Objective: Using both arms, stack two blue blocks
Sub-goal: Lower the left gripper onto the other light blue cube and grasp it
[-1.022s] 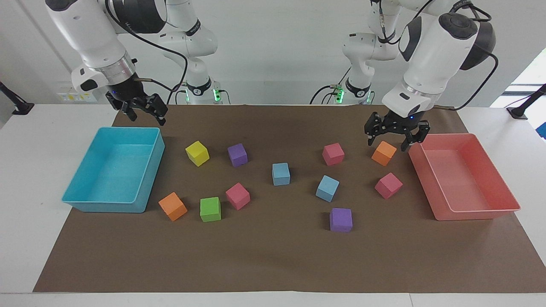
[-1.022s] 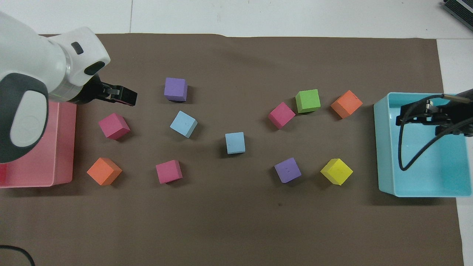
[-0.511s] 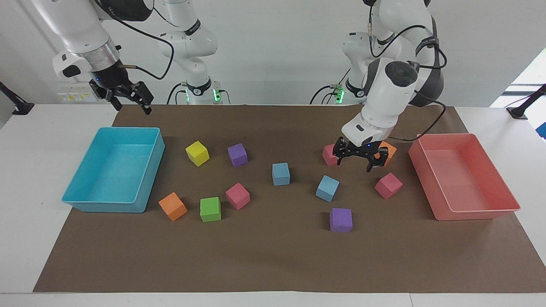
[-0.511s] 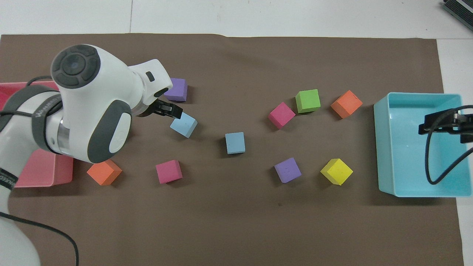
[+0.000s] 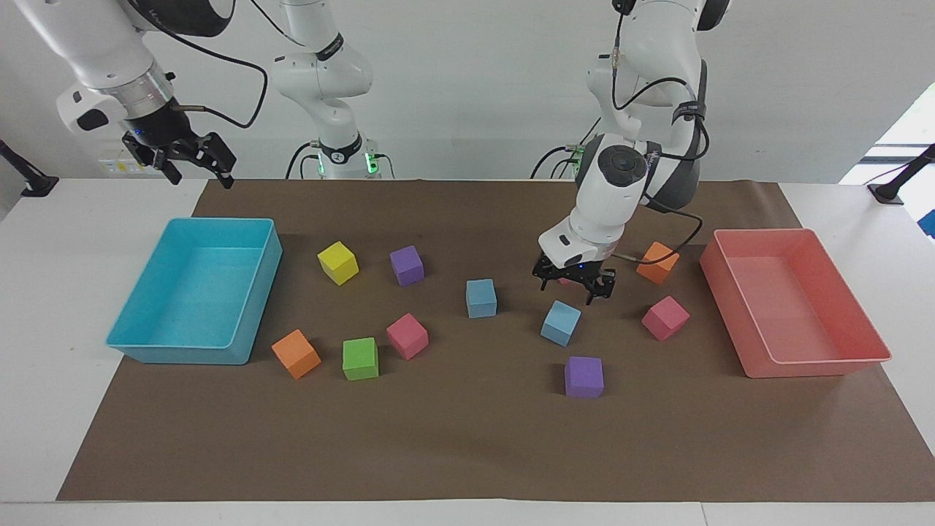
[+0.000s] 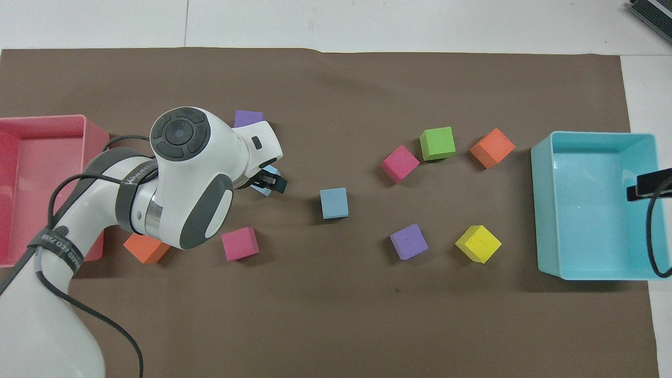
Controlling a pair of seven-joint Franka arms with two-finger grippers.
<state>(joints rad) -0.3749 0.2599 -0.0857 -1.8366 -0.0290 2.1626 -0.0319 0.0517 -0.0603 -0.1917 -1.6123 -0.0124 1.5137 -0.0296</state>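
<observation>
While the left pincer (image 5: 575,286) hangs spread, a blue block (image 5: 561,323) lies just beneath it.

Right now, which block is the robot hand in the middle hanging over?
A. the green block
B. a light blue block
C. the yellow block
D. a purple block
B: the left gripper, fingers open, hangs just above a blue block without touching it; the right gripper waits up over the turquoise tray end.
</observation>
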